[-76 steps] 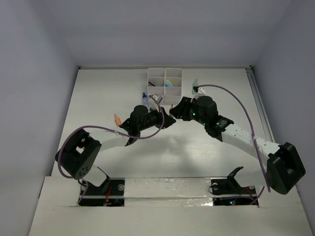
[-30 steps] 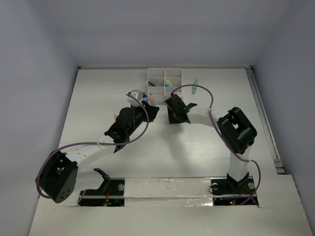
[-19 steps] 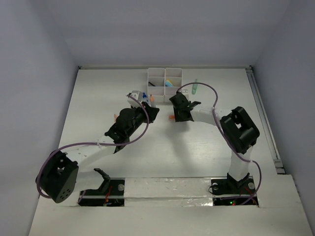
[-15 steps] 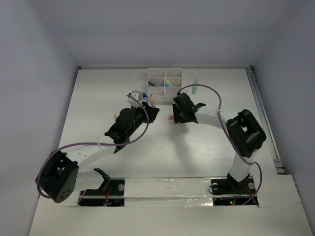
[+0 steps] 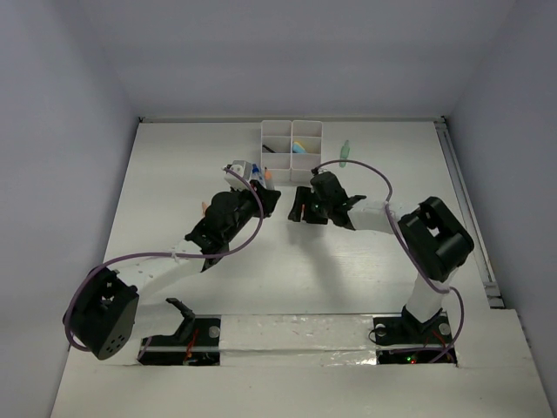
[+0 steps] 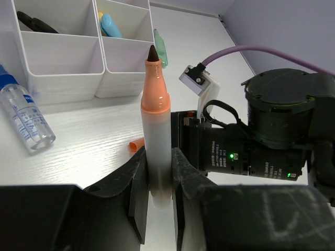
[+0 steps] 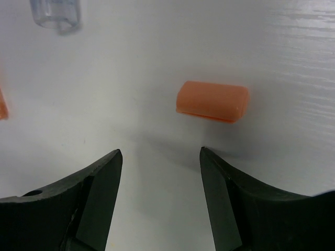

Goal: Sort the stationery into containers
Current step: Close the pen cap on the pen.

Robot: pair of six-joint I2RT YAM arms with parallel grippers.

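A white desk (image 5: 348, 279) with a faint wood grain carries everything. Plain pale grey-violet walls close it in: a back wall (image 5: 296, 52) along its far edge and side walls (image 5: 52, 174) at left and right. A thin pale rail (image 5: 466, 209) runs along the right edge. A white board (image 5: 296, 383) with a glossy strip (image 5: 296, 324) covers the near edge.
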